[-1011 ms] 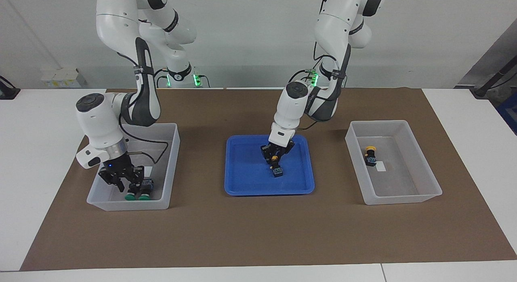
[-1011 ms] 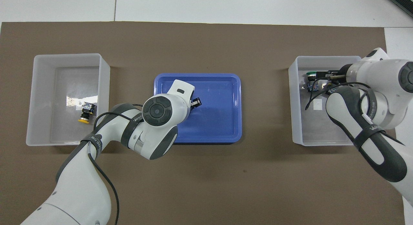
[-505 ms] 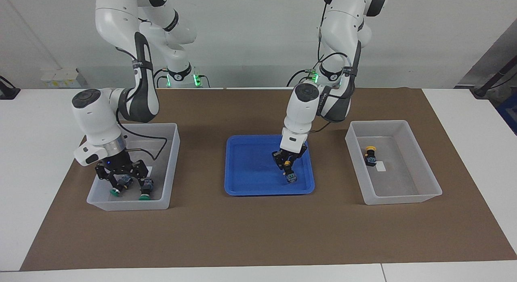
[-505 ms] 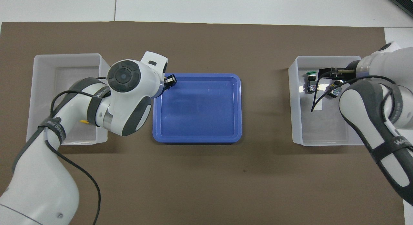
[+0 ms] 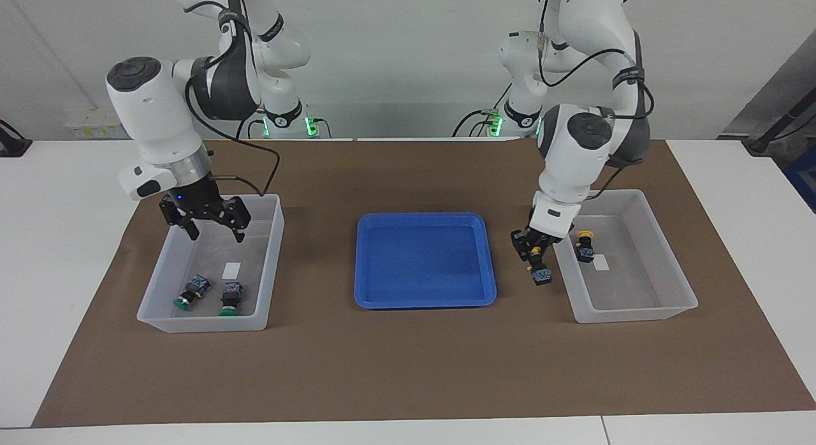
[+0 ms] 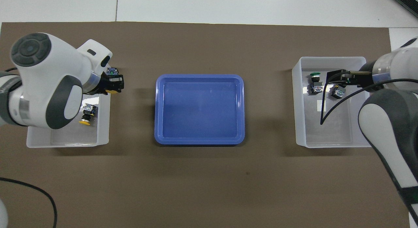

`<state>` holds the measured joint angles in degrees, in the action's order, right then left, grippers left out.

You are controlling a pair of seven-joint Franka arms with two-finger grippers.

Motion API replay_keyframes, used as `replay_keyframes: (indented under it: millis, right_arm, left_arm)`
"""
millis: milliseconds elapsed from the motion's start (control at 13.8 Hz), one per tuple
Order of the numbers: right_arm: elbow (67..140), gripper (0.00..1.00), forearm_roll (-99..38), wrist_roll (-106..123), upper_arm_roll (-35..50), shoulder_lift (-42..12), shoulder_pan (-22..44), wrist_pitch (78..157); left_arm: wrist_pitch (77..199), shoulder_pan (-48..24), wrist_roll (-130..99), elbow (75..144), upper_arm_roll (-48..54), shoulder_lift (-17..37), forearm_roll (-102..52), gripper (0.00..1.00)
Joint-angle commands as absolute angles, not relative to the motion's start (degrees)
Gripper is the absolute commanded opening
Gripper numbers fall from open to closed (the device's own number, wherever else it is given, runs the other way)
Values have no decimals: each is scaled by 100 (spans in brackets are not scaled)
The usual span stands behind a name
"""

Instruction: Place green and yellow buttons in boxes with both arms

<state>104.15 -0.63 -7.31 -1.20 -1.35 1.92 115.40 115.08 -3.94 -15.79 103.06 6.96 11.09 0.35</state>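
My left gripper (image 5: 535,254) (image 6: 112,83) is shut on a yellow button (image 5: 540,271) (image 6: 112,72) that hangs on its side over the tray-side rim of the box (image 5: 669,260) (image 6: 39,143) at the left arm's end. Another yellow button (image 5: 584,246) (image 6: 86,114) lies inside that box. My right gripper (image 5: 215,231) (image 6: 338,78) is open and empty, raised above the box (image 5: 274,241) (image 6: 298,100) at the right arm's end. Two green buttons (image 5: 190,292) (image 5: 229,298) (image 6: 315,82) (image 6: 338,92) lie side by side on that box's floor, below the gripper.
A shallow blue tray (image 5: 382,292) (image 6: 199,107) sits between the two boxes with nothing in it. A brown mat (image 5: 408,368) covers the table under everything. Each box holds a small white label (image 5: 233,269) (image 5: 600,262).
My left gripper carried the yellow button out of the blue tray to the rim of the box at its end. My right gripper let go of a green button and rose above its box.
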Motion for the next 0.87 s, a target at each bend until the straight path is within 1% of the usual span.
replay_keyframes:
  millis: [0,144,361,505,650,794]
  right_arm:
    - [10276,100,35,-774,-105,202,88,11032]
    - [9619,100,79,-765,-97,45,36,10304]
    - [9037,100,97,-695,-97,-158,18,9827]
    - [9035,100,140,-668,-88,-211,18,9721]
    - [9114,100,141,-659,-97,-132,44,9564]
    - [9141,100,132,-668,-88,-114,62,9448]
  left_arm:
    - [10866,104,-225,10415,730,836,-97,0]
    - [10601,289,175,10424,721,747,-97,0]
    - [10669,605,683,10520,712,703,-97,0]
    - [11071,930,1254,10791,712,624,-97,0]
    - [11852,1202,1555,11317,712,475,-97,0]
    - [12539,1397,1714,11696,712,431,-97,0]
